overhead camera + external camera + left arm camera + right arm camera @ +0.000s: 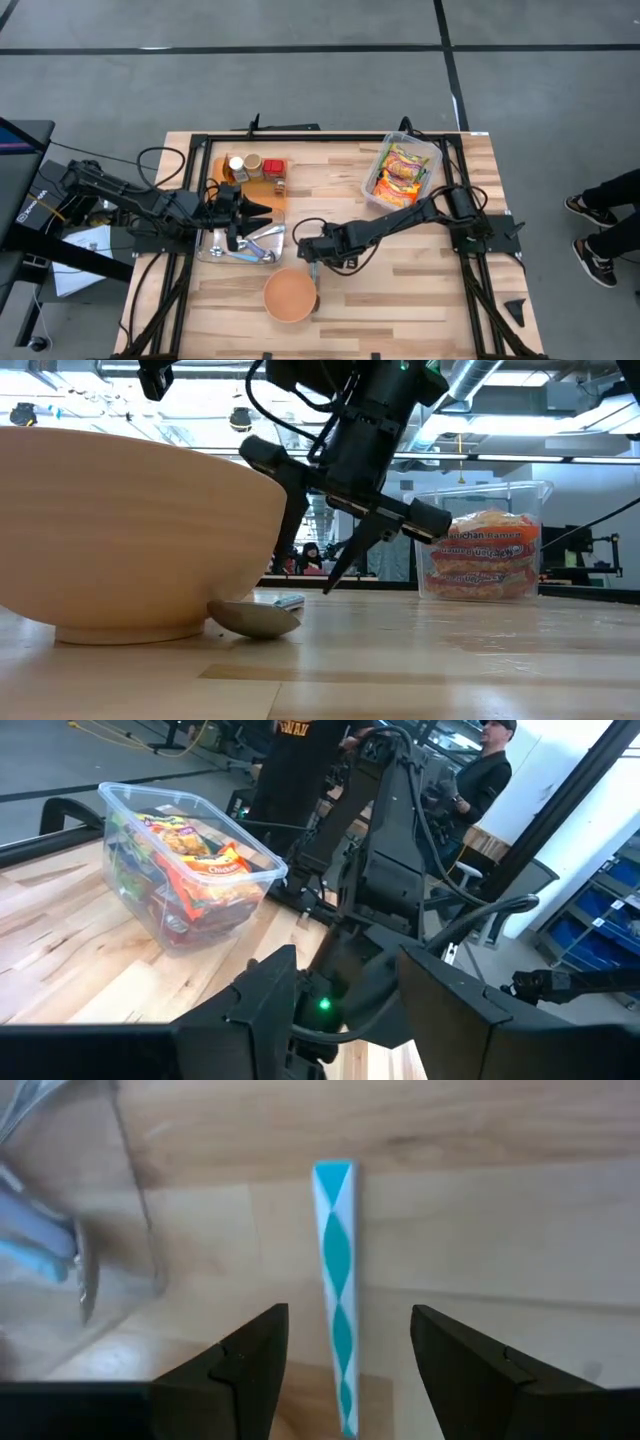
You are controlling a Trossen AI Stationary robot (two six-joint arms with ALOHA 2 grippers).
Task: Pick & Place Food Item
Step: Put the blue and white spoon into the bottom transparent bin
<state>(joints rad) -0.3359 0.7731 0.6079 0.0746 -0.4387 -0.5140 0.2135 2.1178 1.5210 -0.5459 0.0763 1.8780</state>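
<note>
Right gripper: we are seeing it hanging with fingers spread, empty, astride the teal-and-white spoon handle without touching it.
Spoon: lying at the wooden bowl's right side.
Left gripper: hovering over the clear tray; grip unclear.
Writing: "Chicken" on packets in the clear bin.

On my bench a wooden bowl sits near the front edge, with a spoon lying just beside its base. A clear tray holding utensils lies further left, and behind it stand small jars. A person's shoes show at the floor's right edge.
</note>
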